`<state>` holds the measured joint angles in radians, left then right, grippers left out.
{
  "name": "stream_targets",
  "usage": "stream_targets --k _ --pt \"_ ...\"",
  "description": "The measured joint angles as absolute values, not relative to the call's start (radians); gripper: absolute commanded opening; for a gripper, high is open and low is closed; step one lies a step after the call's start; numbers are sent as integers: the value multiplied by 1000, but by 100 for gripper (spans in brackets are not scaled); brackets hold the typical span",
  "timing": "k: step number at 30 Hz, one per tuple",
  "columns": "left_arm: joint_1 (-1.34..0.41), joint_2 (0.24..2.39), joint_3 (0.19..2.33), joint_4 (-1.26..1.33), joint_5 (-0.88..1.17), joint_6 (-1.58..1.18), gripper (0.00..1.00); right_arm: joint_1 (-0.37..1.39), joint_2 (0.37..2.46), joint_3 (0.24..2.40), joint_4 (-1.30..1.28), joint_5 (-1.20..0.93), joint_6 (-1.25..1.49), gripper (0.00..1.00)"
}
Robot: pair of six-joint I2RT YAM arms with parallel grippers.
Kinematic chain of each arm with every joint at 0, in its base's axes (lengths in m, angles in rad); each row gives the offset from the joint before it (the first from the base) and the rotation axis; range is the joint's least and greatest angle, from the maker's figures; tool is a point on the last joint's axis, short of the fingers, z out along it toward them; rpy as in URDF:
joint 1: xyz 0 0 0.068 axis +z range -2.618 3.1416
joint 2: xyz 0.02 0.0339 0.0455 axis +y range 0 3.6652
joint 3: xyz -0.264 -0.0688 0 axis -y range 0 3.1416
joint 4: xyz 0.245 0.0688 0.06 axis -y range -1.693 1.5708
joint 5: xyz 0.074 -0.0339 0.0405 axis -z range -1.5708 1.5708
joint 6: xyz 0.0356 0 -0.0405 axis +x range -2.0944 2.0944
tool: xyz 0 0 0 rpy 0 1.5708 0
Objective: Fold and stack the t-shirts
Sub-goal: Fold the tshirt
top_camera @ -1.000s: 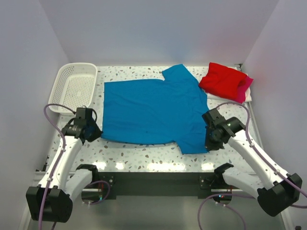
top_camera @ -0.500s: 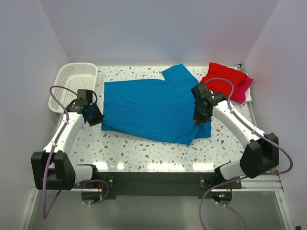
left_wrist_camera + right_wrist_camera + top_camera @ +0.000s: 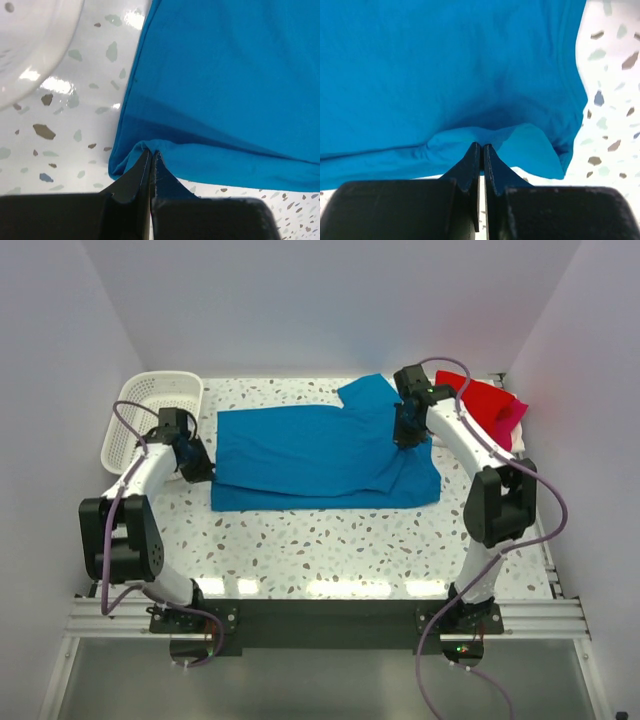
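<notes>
No text, label, brand, number or sign can be read — not in any view.

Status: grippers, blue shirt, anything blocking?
Left gripper and right gripper shut on blue t-shirt, near edge doubled over. Red t-shirt far right, basket left: neither blocking.
</notes>
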<state>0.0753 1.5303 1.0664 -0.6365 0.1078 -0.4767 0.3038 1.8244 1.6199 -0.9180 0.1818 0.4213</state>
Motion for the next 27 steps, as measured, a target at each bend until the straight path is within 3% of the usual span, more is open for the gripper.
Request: stream_targets --k 9,27 --pt "109 1700 1162 -613 170 -425 0 286 2035 1845 -943 184 364 0" --pt "165 1760 1194 -605 215 -400 0 265 2188 1988 -992 192 334 0"
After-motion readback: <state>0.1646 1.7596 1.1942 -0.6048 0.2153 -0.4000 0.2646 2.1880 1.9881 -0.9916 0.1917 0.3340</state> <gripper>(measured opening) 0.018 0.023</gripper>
